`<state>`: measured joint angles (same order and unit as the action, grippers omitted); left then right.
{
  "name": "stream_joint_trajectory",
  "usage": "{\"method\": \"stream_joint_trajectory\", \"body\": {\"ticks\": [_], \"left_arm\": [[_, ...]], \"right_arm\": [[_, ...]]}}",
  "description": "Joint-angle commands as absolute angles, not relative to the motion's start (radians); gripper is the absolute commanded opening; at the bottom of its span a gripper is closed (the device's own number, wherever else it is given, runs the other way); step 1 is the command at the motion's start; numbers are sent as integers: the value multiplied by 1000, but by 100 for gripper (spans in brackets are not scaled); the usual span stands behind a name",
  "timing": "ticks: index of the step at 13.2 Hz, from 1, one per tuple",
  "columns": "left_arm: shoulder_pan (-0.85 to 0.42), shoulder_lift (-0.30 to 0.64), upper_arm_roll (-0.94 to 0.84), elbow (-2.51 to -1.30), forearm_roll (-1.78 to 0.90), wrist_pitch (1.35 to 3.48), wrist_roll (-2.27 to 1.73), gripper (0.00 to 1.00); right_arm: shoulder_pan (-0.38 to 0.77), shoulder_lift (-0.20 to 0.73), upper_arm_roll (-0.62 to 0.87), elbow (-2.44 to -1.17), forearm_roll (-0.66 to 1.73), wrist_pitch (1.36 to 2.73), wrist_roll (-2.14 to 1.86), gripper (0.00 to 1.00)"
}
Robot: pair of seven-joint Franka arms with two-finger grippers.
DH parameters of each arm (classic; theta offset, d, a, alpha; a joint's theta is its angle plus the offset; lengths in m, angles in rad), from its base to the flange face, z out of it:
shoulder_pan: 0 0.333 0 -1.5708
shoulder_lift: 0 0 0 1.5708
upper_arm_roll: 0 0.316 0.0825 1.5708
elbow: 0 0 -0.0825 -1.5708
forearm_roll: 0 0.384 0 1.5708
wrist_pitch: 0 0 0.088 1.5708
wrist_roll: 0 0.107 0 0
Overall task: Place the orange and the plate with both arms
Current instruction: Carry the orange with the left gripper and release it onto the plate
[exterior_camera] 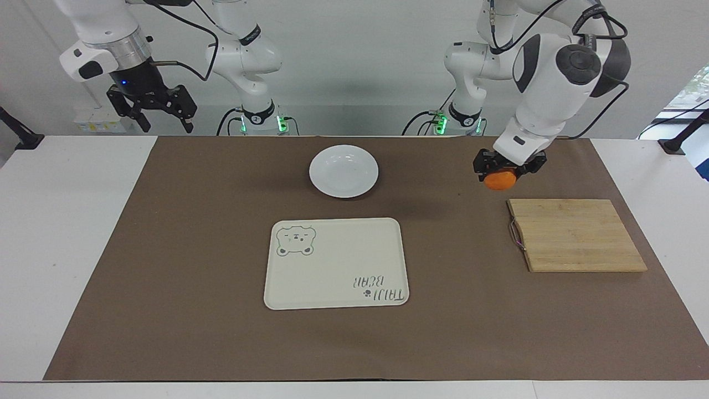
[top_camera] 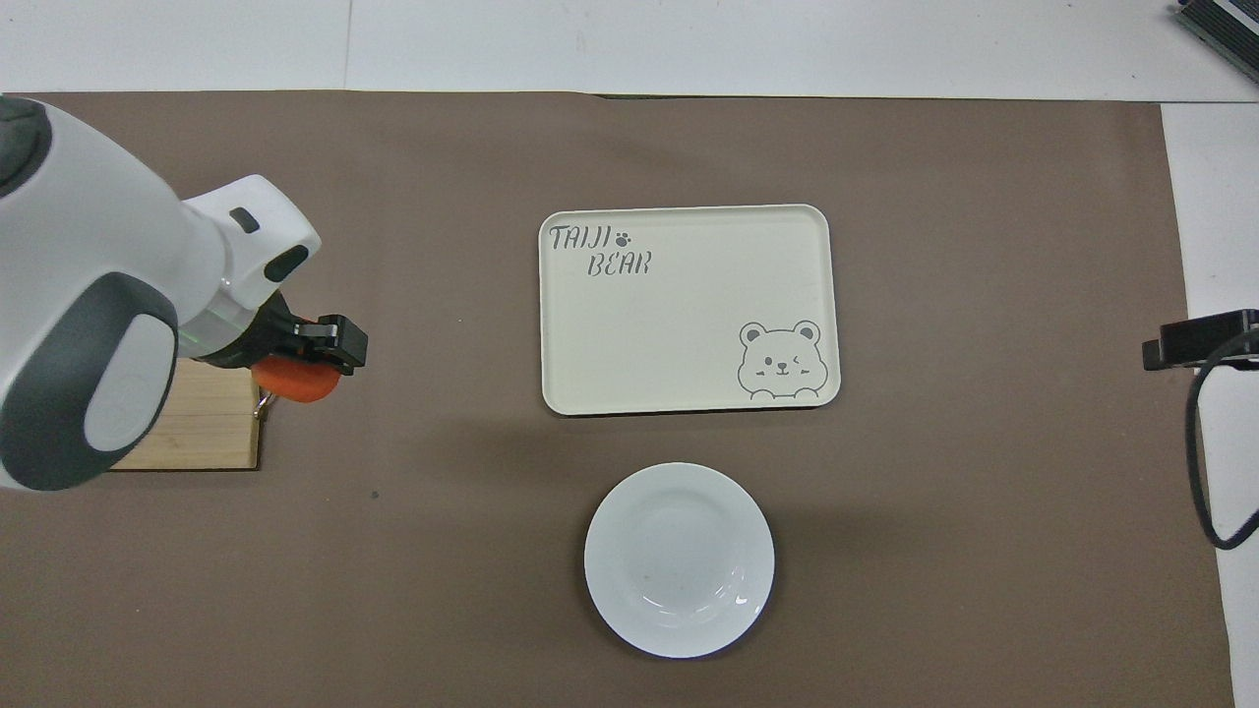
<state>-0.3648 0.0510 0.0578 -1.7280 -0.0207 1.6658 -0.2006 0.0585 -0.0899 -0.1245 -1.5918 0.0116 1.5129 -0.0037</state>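
My left gripper (exterior_camera: 503,170) is shut on the orange (exterior_camera: 499,180) and holds it in the air over the brown mat, beside the wooden board's handle end; they also show in the overhead view, gripper (top_camera: 317,352) and orange (top_camera: 297,381). The white plate (exterior_camera: 343,170) sits empty on the mat near the robots, between the two bases; it shows in the overhead view (top_camera: 679,560) too. My right gripper (exterior_camera: 153,109) waits open, raised above the right arm's end of the table; only its tip (top_camera: 1198,339) shows in the overhead view.
A cream tray with a bear drawing (exterior_camera: 336,262) lies in the middle of the mat, farther from the robots than the plate. A wooden cutting board (exterior_camera: 575,234) with a metal handle lies toward the left arm's end. A brown mat (exterior_camera: 166,249) covers the table.
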Motion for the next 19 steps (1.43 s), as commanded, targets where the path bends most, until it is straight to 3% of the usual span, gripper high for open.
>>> {"method": "stream_joint_trajectory", "body": {"ticks": [1, 10, 16, 17, 18, 19], "left_arm": [[-492, -6, 74, -1816, -15, 1716, -341, 0], [-842, 37, 72, -2074, -31, 2135, -774, 0], [-1020, 194, 58, -2086, -110, 2301, -942, 0], [-1060, 239, 58, -2088, -115, 2375, -1001, 5], [-1072, 250, 58, -2088, -115, 2410, -1032, 58], [-1072, 250, 58, -2083, -115, 2398, -1037, 100]], "right_arm": [[48, -86, -114, -1582, 3, 1519, -2, 100], [48, -86, -114, -1582, 3, 1519, -2, 100], [48, -86, -114, -1582, 3, 1519, -2, 100], [48, -86, -114, -1582, 3, 1519, -2, 100], [48, -86, -114, -1582, 3, 1519, -2, 100], [48, -86, -114, -1582, 3, 1519, -2, 100]]}}
